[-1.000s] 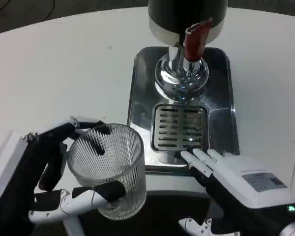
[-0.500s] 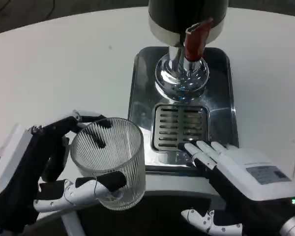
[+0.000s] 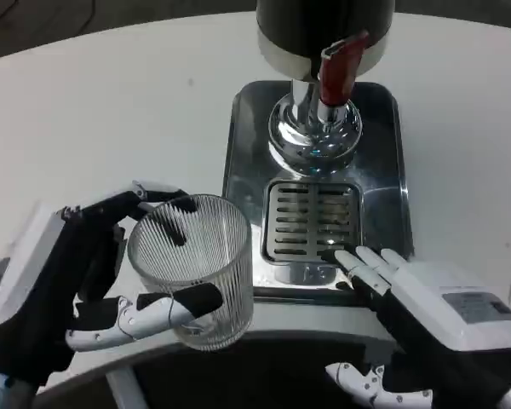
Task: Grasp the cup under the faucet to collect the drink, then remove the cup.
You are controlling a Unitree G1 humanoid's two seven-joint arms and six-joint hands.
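Carrying the ribbed glass cup (image 3: 192, 277) in the left hand (image 3: 85, 285), fingers wrapped round the far wall and thumb across the near wall. Cup upright, clear, no liquid visible inside. Against the pictures of a second ago: cup and left hand shifted slightly up and toward the steel drip tray (image 3: 383, 170), the cup rim now just beside the tray's near-left corner, overhanging the table's near edge. Not yet over the slotted grate (image 3: 311, 221), not yet under the chrome faucet (image 3: 315, 132) with its red lever (image 3: 336, 72).

Right hand (image 3: 426, 307) drawn back a little toward the near-right, fingers extended and spread, holding nothing, fingertips (image 3: 362, 260) hovering by the tray's near edge beside the grate. Thumb seen low near the picture's bottom edge.

Judged: transport step under way, collection not begun. Remaining: bringing the cup rightward onto the grate, centred below the spout. Risk noted: cup base catching the tray's raised lip on crossing.
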